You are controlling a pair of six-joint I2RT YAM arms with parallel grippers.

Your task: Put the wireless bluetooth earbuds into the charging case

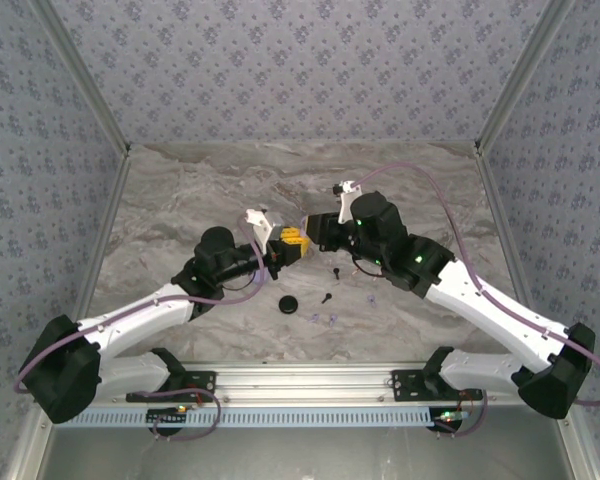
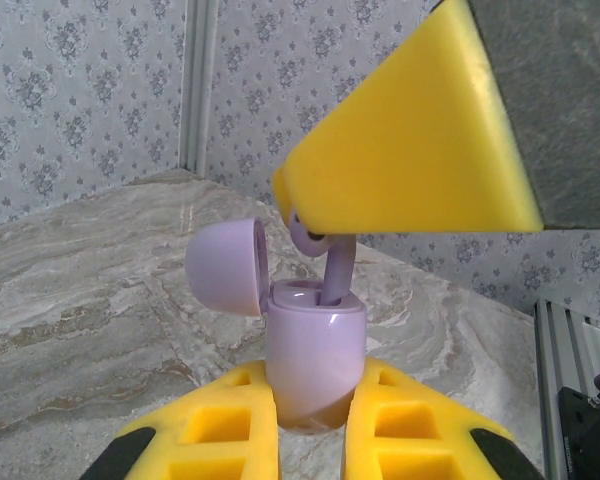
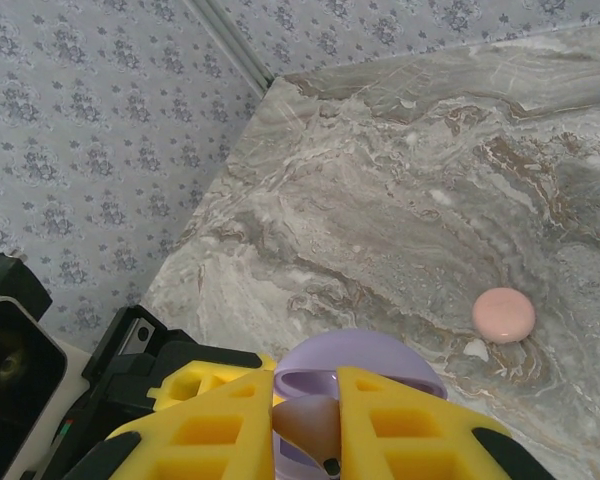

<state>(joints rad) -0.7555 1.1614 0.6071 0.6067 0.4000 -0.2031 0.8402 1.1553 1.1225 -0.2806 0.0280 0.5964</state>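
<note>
The left hand (image 2: 315,410) clenches the open lilac case (image 2: 315,340) upright, while the right hand (image 3: 306,428) pinches a lilac earbud (image 2: 332,268) (stem pointing down) directly above it, the stem's tip reaching into the case's socket.

Bright diffuse light, faint shadows (slight foreground blur).

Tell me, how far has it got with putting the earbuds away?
Done: the lilac case is open, upright in the left jaws. In hand: the right jaws hold a lilac earbud, its stem at the case's socket, not seated. Left: two black earbuds and a black round case on the table, and a pink case.
</note>
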